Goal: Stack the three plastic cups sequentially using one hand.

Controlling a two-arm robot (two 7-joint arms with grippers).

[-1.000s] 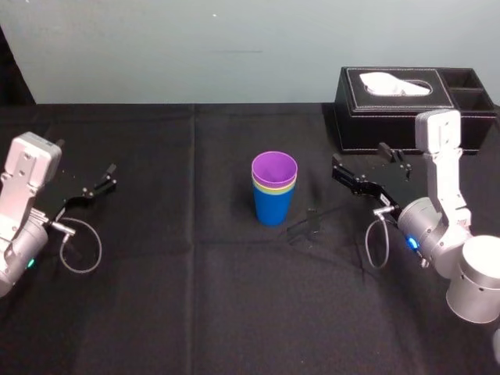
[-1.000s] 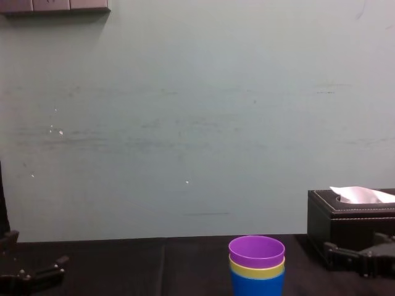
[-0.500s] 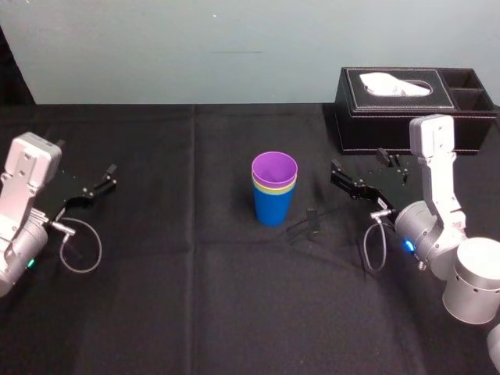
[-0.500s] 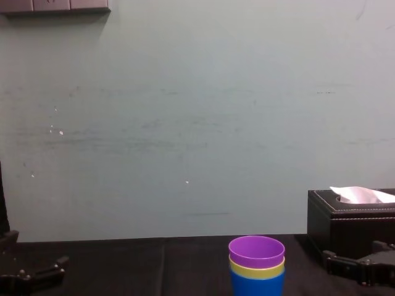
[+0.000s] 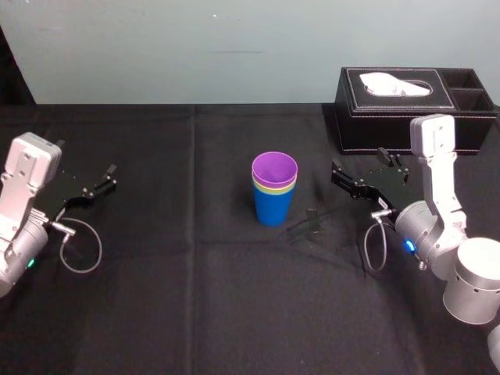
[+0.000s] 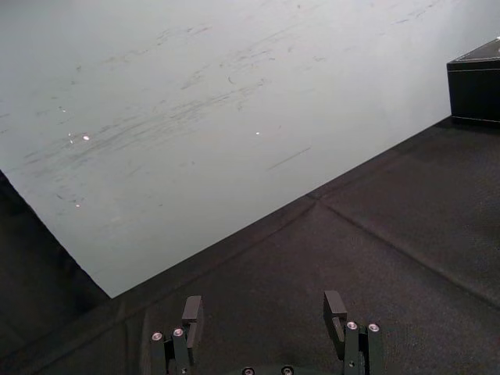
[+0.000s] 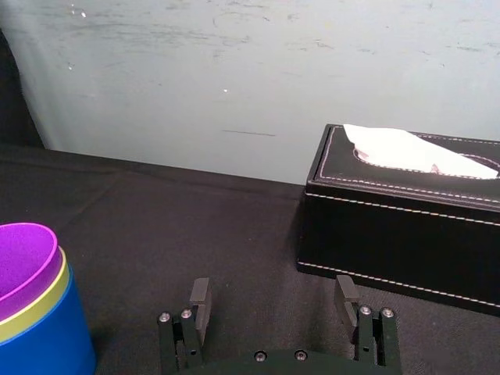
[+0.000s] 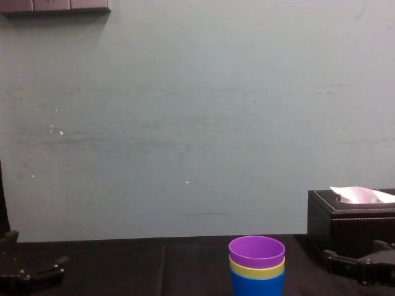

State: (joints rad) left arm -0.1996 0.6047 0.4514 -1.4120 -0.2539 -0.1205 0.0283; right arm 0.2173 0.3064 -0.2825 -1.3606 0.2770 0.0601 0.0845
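- Since the purple cup [image 5: 274,168] is sitting inside the yellow-green cup [image 5: 273,190], which is itself sitting inside the blue cup [image 5: 273,208], the three plastic cups are standing as one upright stack near the middle of the worktop [image 5: 195,297]. The stacking itself is looking complete.
- The step in hand is judged to be the retreat. It is going well only if the working arm is drawing away sideways and level, so that nothing is brushing the purple rim and tipping the light, tall stack.
- The right pincer [image 5: 358,160] is hanging low over the worktop to the right of the stack, apart from it, with its two flat jaws spread wide and holding nothing. In the right wrist view the stack is lying off to one side of the jaws, not between them.
- The right arm is angling in from the robot's right, with its silver-grey wrist part rising upright behind the jaws. The black tissue box [image 5: 406,109] is standing just behind it, so any retreat is calling for care not to swing back into the box.
- The left pincer [image 6: 264,305] is sitting parked well to the left of the stack, its jaws likewise spread and empty.
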